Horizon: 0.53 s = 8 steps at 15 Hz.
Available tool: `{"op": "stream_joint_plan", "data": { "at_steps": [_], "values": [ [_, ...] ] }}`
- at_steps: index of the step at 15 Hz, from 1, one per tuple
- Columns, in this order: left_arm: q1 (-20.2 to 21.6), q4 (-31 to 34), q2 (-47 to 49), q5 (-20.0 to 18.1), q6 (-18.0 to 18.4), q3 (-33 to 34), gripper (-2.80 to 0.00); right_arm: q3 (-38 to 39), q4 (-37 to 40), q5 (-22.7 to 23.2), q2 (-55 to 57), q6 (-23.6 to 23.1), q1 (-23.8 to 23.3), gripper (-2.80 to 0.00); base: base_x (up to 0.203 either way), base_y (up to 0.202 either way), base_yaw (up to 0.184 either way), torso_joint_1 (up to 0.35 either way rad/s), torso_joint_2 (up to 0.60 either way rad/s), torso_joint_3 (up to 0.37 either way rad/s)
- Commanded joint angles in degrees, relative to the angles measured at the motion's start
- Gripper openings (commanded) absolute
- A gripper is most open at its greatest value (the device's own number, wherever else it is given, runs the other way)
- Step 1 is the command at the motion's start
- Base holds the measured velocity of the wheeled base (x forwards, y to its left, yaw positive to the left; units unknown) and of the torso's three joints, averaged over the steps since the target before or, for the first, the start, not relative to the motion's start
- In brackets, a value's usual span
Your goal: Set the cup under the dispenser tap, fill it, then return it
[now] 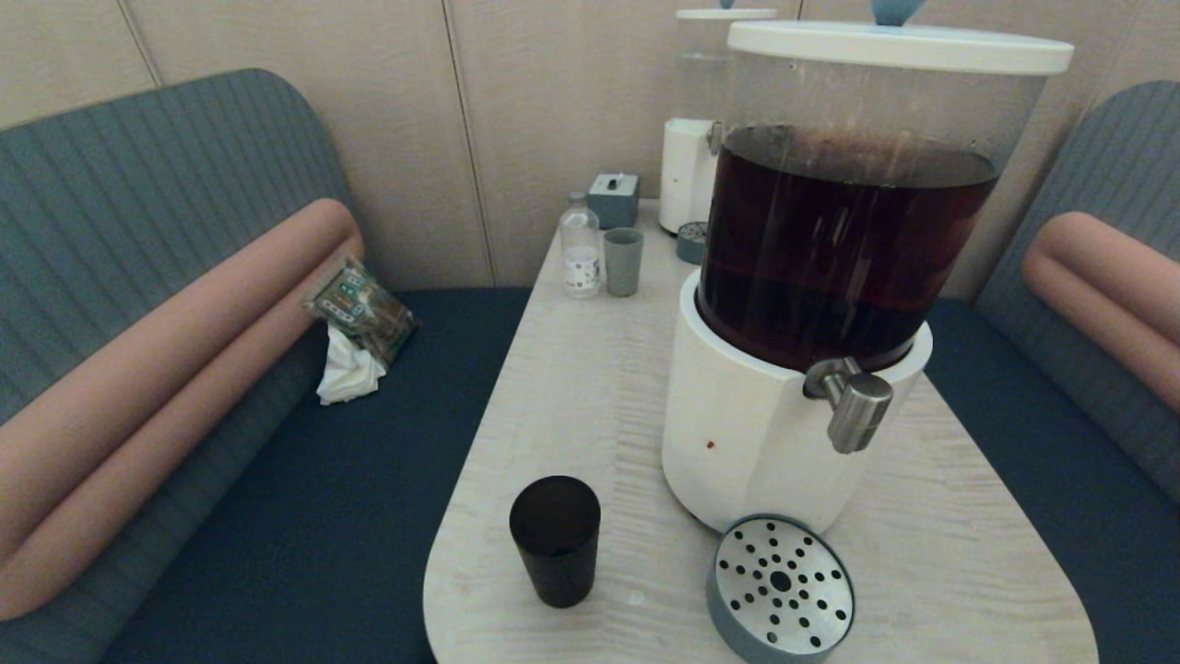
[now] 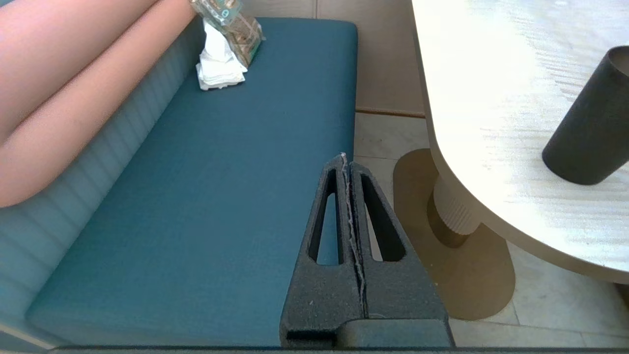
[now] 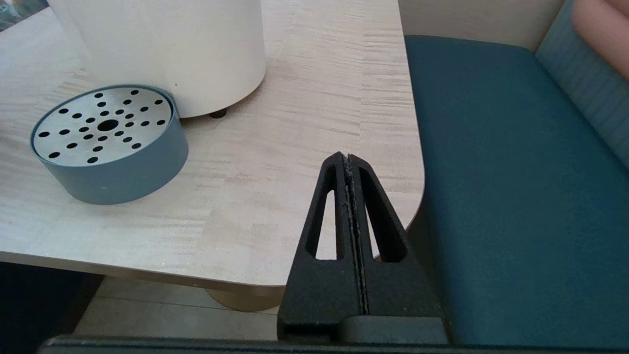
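Both end effectors closed; drip tray beside cup.

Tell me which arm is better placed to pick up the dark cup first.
Left, probably. The cup stands on the table's left part, left of the dispenser, and shows in the left wrist view near the shut left hand. The right hand, also shut, faces the drip tray instead.

The cup runs off the left wrist view's edge — its rim half lost; the far dispenser hides behind the big one.
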Motion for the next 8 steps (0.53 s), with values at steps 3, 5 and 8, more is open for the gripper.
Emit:
{"op": "stream_joint_plan", "data": {
  "at_steps": [3,5,8],
  "values": [
    [0.0,-0.5,0.0,0.2,-0.2,0.1,-2.80,0.4,-0.1,0.0,-0.2,0.0,0.0,-2.80,0.000,0.000,0.000,0.000,0.00,0.000],
    [0.0,-2.0,0.0,0.1,0.2,0.6,-2.80,0.4,-0.1,0.0,-0.1,0.1,0.0,-2.80,0.000,0.000,0.000,0.000,0.00,0.000],
    [0.0,-2.1,0.0,-0.1,0.1,0.6,-2.80,0.4,-0.1,0.0,-0.2,0.0,0.0,-2.80,0.000,0.000,0.000,0.000,0.00,0.000]
  ]
}}
